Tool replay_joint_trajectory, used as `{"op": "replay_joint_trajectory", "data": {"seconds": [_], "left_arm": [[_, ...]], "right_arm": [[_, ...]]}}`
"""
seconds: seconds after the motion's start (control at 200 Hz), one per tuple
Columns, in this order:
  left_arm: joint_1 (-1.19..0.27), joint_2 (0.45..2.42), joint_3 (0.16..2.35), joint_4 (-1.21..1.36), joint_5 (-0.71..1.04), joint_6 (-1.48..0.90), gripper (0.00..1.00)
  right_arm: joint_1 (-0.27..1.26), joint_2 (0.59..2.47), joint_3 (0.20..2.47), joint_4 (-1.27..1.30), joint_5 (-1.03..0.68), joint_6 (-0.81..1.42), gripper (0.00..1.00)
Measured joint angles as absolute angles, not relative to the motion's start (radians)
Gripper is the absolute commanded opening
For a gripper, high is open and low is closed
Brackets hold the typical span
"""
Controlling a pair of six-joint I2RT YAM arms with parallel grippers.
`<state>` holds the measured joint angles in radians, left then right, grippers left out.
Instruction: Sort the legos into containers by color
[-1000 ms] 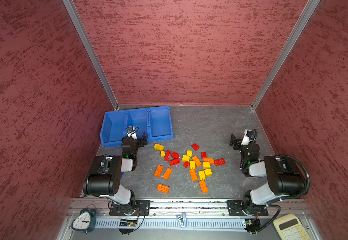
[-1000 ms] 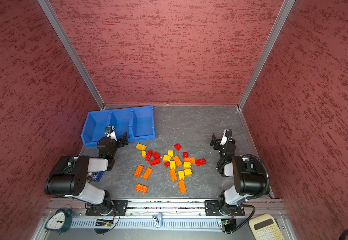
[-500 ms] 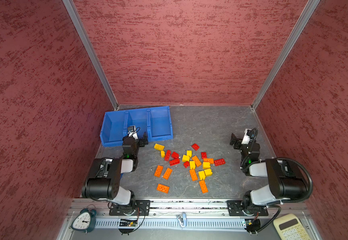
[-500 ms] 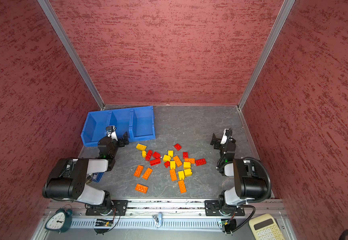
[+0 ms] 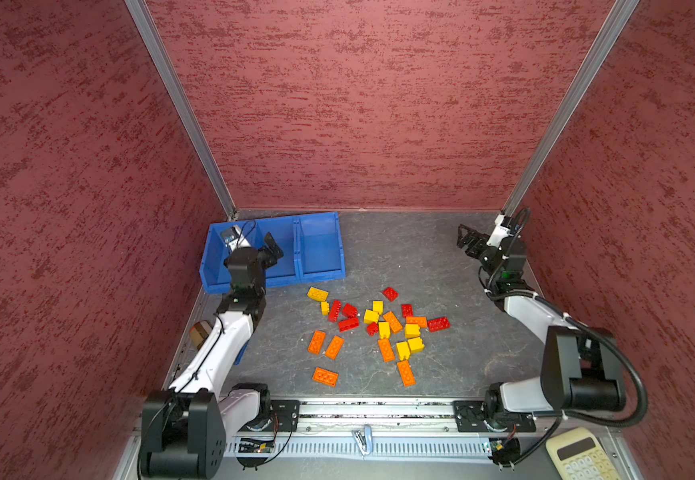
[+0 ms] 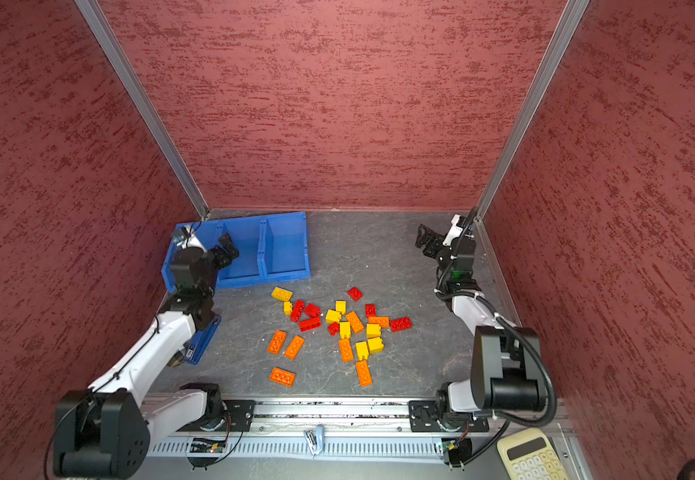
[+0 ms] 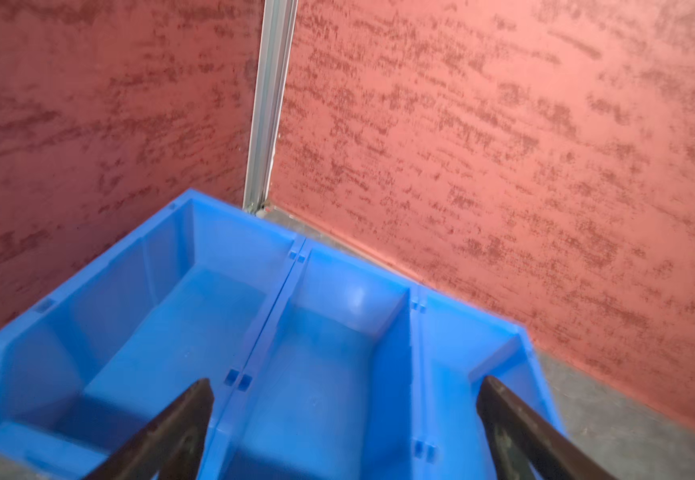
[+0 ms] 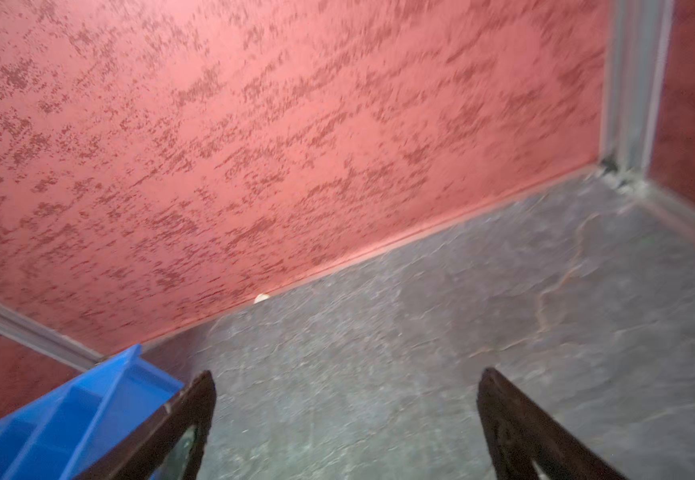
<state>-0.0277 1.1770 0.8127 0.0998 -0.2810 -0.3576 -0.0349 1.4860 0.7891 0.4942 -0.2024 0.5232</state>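
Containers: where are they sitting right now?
The containers sit in the far left corner in both top views, behind the legos, the open left gripper above the middle bin.

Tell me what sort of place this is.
Probably a robot test booth: left arm and right arm bolted to a metal rail, red panel walls joined by aluminium posts, loose legos beside blue containers.
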Motion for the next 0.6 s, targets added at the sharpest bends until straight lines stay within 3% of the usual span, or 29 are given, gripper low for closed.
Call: {"op": "replay_joint_trajectory", "data": {"seconds": [0.24, 0.456, 0.596], "left_arm": [[-0.074, 1.618, 1.348, -0.336, -0.208, -0.411, 0.99], [-0.150, 1.963, 1.681, -0.641, -0.196, -0.399, 0.99], [-0.183, 2.082, 1.796, -0.754, -0.184, -0.400, 0.99]], "right_arm": [[0.020, 1.649, 0.908, 0.385, -0.340, 0.717, 0.99], [0.028, 1.637, 0.927, 0.331, -0.356, 0.744, 0.99], [0.028, 1.616, 0.927, 0.270, -0.350, 0.725, 0.99]]}}
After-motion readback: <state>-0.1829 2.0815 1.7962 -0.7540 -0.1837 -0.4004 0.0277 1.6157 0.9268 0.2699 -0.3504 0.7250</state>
